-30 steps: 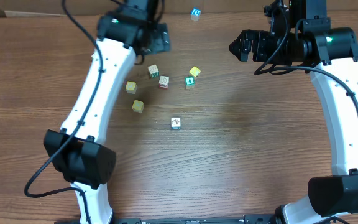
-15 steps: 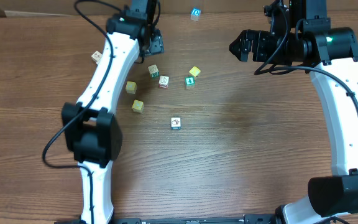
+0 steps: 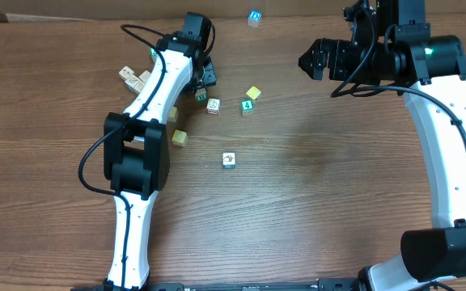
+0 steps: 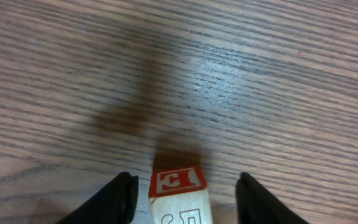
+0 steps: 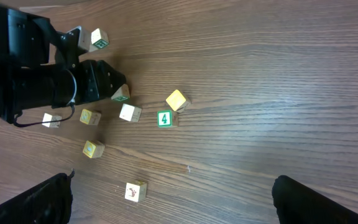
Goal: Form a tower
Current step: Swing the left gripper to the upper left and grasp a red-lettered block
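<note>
Tower not yet formed: every cube in view lies single on the wooden surface [image 3: 314, 194], none resting on another. The left arm [image 3: 140, 153] stretches from the near edge to the far middle, hiding most of a yellow cube [image 3: 172, 114] beneath it. The right arm [image 3: 451, 137] bends in from the right side. The right claw [image 3: 306, 60] hangs released, jaws wide with nothing between them, well apart from the cubes.

The left claw [image 4: 186, 180] sits low over a pale-topped cube [image 4: 178, 208] with a red side. One finger [image 4: 120, 199] stands on either side, with bare wood showing in both gaps, so the claw is not clenched on it. The frame edge cuts off the lower part of that cube. The white letter on its red face looks like a C. The outlined letter on its top is cut off and unreadable. From overhead the claw hides only part of this cube.

Just beside it lies a red-printed cube [image 3: 213, 105]. Near that, a green-faced cube [image 3: 248, 106] reads "4". It lies close against a plain yellow cube [image 3: 253, 93], though whether they touch cannot be told. A second yellow cube [image 3: 179, 137] lies by the left arm. A white cube [image 3: 229, 160] lies alone toward the middle, its picture too small to tell. Three pale cubes [image 3: 133, 77] lie close together left of the arm. A blue cube [image 3: 254, 16] sits at the far edge, its white mark reading "D".
</note>
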`<action>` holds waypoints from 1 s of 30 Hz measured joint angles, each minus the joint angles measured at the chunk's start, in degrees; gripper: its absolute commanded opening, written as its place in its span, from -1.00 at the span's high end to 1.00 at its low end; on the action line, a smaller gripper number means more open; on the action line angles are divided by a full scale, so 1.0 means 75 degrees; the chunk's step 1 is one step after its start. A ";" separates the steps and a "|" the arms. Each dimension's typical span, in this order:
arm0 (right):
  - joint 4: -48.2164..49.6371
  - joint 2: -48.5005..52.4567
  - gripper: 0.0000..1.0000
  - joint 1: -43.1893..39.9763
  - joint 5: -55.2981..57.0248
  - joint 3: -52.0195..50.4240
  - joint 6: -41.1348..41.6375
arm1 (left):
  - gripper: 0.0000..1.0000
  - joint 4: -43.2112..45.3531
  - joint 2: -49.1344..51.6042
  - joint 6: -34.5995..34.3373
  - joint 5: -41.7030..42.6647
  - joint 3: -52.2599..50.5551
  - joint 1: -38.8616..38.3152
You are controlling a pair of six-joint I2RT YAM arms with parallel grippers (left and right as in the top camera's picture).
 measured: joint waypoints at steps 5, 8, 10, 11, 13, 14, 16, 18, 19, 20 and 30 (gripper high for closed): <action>0.0003 0.0000 -1.00 0.0003 0.0000 0.0000 -0.0003 | 0.21 -0.0105 0.0015 -0.0009 0.0032 0.0000 0.0000; -0.0003 0.0000 -1.00 0.0000 0.0000 0.0000 0.0003 | 0.28 -0.0195 0.0070 -0.0035 0.0058 0.0000 0.0000; 0.0000 0.0000 -1.00 0.0003 0.0000 0.0000 -0.0003 | 0.28 -0.0236 0.0128 -0.0029 0.0087 0.0000 0.0000; 0.0000 0.0000 -1.00 0.0003 0.0000 0.0000 -0.0003 | 0.28 -0.0236 0.0146 -0.0029 0.0090 -0.0017 0.0000; -0.0003 0.0000 -1.00 0.0003 0.0000 0.0000 0.0000 | 0.28 -0.0259 0.0160 -0.0029 0.0114 -0.0029 0.0000; 0.0003 0.0000 -1.00 0.0003 -0.0003 0.0000 -0.0003 | 0.30 -0.0262 0.0163 -0.0029 0.0117 -0.0029 0.0000; -0.0003 0.0000 -1.00 0.0003 0.0003 0.0000 0.0003 | 0.32 -0.0300 0.0163 -0.0029 0.0117 -0.0029 0.0000; 0.0000 0.0000 -1.00 0.0003 0.0003 0.0000 -0.0003 | 0.31 -0.0393 0.0163 -0.0029 0.0117 -0.0032 0.0000; 0.0000 0.0000 -1.00 0.0000 0.0000 0.0000 -0.0003 | 0.30 -0.0414 0.0163 -0.0029 0.0117 -0.0032 0.0000; -0.0003 0.0000 -1.00 0.0003 0.0000 0.0000 0.0000 | 0.31 -0.0414 0.0163 -0.0029 0.0119 -0.0032 0.0000; 0.0000 0.0000 -1.00 0.0003 0.0000 0.0000 -0.0003 | 0.24 -0.0405 0.0163 -0.0026 0.0175 -0.0032 0.0000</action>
